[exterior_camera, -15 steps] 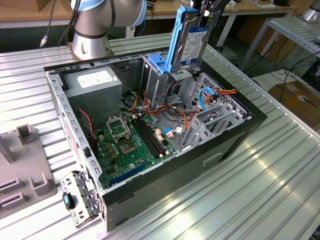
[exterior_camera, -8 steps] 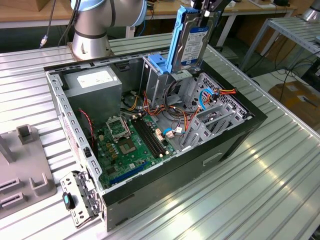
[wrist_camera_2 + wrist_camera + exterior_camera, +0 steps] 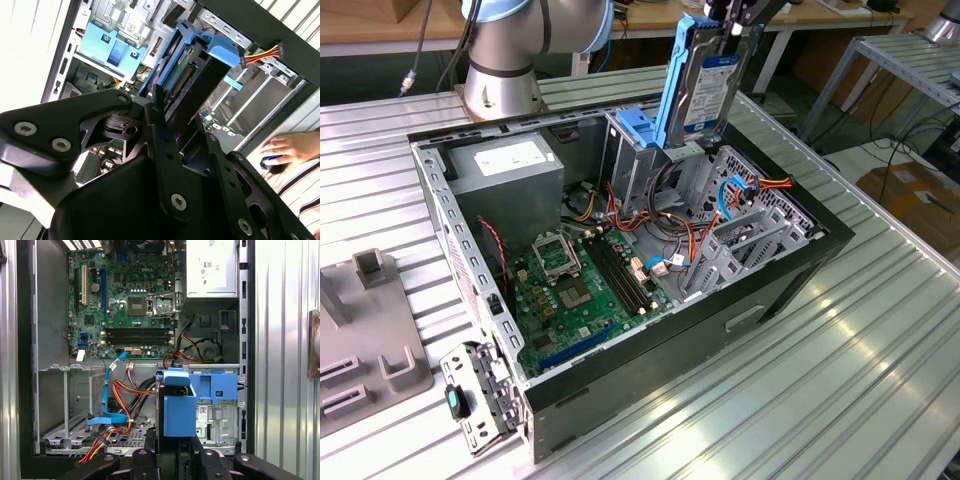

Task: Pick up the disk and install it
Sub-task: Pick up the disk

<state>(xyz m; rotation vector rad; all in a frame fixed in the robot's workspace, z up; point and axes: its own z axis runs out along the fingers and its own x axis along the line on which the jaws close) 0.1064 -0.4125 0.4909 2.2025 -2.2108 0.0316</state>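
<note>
Pick-up done; end effector clamped on the disk, upright over the drive cage; seating not yet complete.

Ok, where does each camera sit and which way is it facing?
Exterior view: off the arm, looking down at the open case; arm base, gripper holding the disk.
First wrist view: on the wrist, straight down into the case; gripper links.
Second wrist view: on the wrist, along the gripper to the disk.
All share the disk.
</note>
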